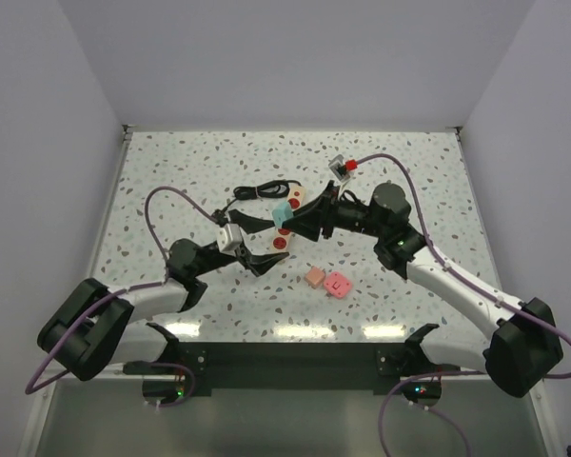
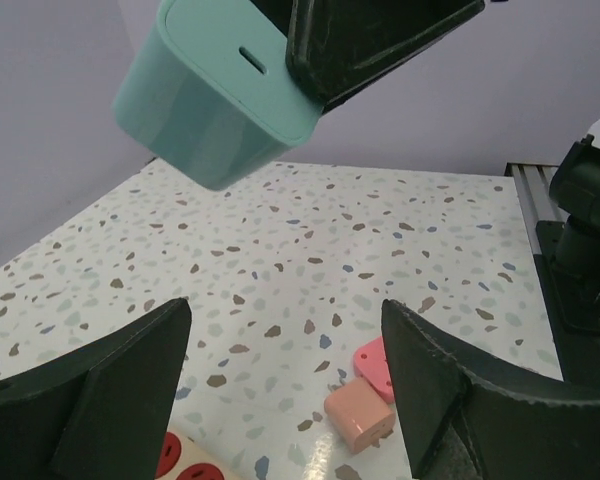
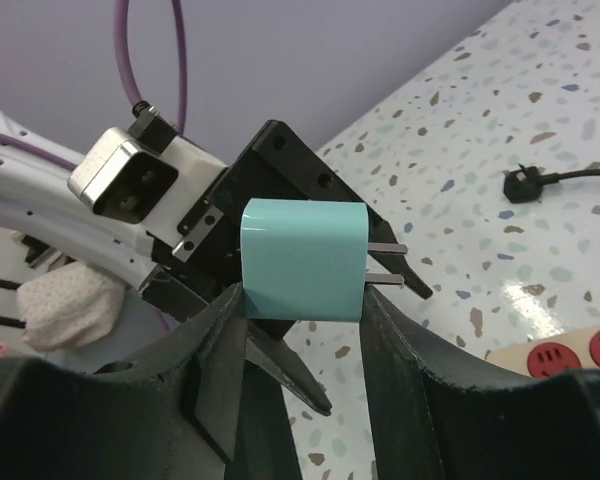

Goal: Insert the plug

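Right jaws gripping teal plug (image 3: 302,260), left jaws wide, empty, power strip (image 1: 294,198) below

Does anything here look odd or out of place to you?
Nothing is broken or spilled. One oddity: the teal plug, pinched in the right gripper, hangs in the air, its prongs not aimed at the power strip. A pink plug and a salmon plug lie loose on the table.
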You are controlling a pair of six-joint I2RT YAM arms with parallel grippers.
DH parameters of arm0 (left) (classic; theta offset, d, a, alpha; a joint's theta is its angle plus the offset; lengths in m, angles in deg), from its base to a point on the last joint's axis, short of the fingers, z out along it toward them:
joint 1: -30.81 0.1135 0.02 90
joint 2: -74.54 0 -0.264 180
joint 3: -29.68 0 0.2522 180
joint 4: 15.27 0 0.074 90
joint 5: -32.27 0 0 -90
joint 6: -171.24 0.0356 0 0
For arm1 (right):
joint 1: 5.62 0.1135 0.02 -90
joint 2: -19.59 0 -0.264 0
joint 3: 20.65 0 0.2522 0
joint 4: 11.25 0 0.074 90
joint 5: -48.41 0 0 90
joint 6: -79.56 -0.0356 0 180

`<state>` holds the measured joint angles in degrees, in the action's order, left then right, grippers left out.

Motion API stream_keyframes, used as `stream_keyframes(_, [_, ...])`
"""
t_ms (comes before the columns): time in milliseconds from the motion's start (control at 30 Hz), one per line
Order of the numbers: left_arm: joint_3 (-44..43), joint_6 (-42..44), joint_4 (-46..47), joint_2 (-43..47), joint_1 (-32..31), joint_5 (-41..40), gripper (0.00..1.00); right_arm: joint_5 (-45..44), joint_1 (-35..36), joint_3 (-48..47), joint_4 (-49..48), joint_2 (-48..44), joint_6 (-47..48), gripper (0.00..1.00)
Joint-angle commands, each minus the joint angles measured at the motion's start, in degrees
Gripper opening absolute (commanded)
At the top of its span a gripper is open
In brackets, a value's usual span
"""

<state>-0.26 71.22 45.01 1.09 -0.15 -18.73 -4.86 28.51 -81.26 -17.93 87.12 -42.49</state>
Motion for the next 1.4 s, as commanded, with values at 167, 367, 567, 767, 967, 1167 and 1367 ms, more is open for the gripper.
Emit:
stream_keyframes(167, [-3.85,4.75,23.69,1.55,-2.26,-1.64,0.79,8.88,0.06,0.8,-11.02,2.17,-8.02,0.0])
stream_keyframes(367, [-3.5,6.5,25.28,4.54,-2.35,-4.02,0.73,9.85,0.06,1.15,-11.46,1.64,-8.29,0.0])
stream_keyframes(567, [-4.47,7.03,25.45,6.04,-2.35,-3.23,0.73,10.46,0.06,1.15,-11.81,2.17,-8.38,0.0])
stream_keyframes(767, [-6.49,6.59,25.72,5.86,-3.05,-1.12,0.71,11.43,0.06,0.97,-13.04,2.96,-9.34,0.0])
stream_keyframes(967, [-7.72,7.21,25.81,5.51,-3.05,-0.69,0.69,11.78,0.15,1.06,-13.22,3.31,-9.69,0.0])
stream_keyframes(1167, [-7.63,6.77,28.09,4.81,-3.32,0.81,0.59,12.4,0.06,0.88,-14.27,4.72,-10.57,0.0])
stream_keyframes(1367, [-7.2,7.12,26.76,4.55,-3.32,2.13,0.12,12.23,0.06,0.62,-14.54,4.89,-10.49,0.0])
